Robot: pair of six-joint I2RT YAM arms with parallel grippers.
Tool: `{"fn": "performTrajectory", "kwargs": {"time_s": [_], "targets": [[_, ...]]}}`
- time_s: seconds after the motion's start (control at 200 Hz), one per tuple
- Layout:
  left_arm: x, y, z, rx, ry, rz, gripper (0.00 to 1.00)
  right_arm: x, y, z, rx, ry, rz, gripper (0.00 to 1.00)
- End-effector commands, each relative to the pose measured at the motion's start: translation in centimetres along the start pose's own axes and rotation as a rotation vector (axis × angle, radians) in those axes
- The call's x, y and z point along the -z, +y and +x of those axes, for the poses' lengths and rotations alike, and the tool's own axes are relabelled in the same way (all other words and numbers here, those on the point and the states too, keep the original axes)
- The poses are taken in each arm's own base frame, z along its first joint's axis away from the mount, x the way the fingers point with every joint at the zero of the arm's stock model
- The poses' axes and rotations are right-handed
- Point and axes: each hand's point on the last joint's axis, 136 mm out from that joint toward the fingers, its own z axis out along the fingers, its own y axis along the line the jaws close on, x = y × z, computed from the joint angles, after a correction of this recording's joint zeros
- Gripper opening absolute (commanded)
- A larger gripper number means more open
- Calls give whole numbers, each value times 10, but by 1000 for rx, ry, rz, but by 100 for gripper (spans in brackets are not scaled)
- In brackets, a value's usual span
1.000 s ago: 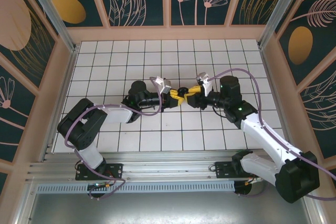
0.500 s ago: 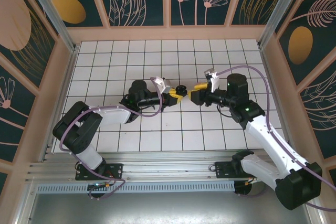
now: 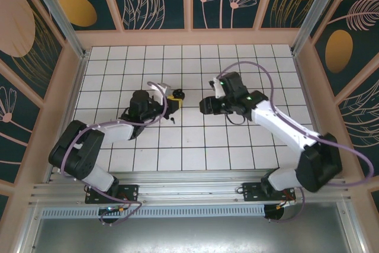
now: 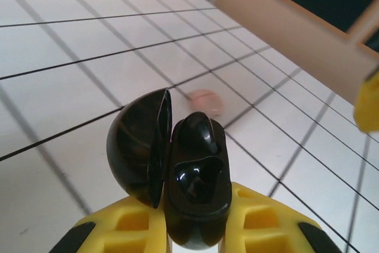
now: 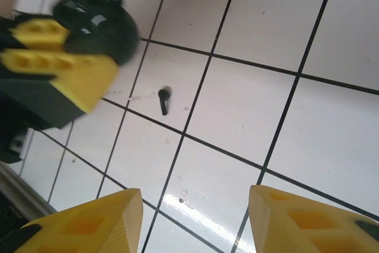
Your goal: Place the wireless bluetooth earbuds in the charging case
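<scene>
My left gripper (image 3: 173,100) is shut on the black charging case (image 3: 178,94), low above the tiles. The case (image 4: 198,188) stands open in the left wrist view, its lid (image 4: 139,146) swung to the left. A glossy black bud (image 4: 198,134) sits in the upper socket, and the lower socket is hollow. One black earbud (image 3: 172,119) lies loose on a tile just in front of the left gripper. My right gripper (image 5: 195,217) hangs open above bare tile, with that earbud (image 5: 164,99) ahead of its fingers. A pale pink reflection shows on the floor beyond the case.
White tiled floor (image 3: 237,146) is fenced by wooden walls (image 3: 189,37) at the back and both sides. The right gripper (image 3: 203,106) is about one tile to the right of the case. My left gripper (image 5: 65,63) shows blurred at the upper left of the right wrist view.
The two grippers were together at the case and have parted. Both have shifted left, the left one carrying the case. A black earbud now lies on the tile.
</scene>
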Motion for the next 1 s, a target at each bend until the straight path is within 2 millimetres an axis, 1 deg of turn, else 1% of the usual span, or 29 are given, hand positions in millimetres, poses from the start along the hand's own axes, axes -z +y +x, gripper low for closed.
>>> {"fn": "performTrajectory", "kwargs": {"time_s": [0.0,0.105,0.185,0.345,0.435,0.485,0.575,0.726,0.736,0.746,0.756,0.996], "targets": [[16,25,4,108,1,-126,12,-15,2,-2,-30,69,90,49],[30,48,8,196,-18,-187,12,-43,11,-1,-18,156,121,47],[39,62,11,253,-36,-220,13,-64,16,-2,-13,204,141,46],[54,79,10,313,-65,-274,13,-107,29,-6,-2,267,131,46],[64,89,13,346,-79,-308,13,-130,30,-4,19,320,161,45],[69,95,14,359,-87,-323,13,-140,30,-3,34,347,177,42],[76,102,17,377,-90,-346,13,-160,30,0,56,393,206,41],[82,107,21,391,-96,-368,13,-184,34,7,91,451,233,41],[83,107,21,391,-96,-369,13,-187,32,11,92,463,239,41],[83,108,21,393,-95,-370,13,-186,34,8,95,458,238,41],[83,108,21,392,-97,-372,13,-189,32,12,94,470,245,41],[87,111,24,392,-95,-382,13,-206,33,25,119,518,265,38]]}}
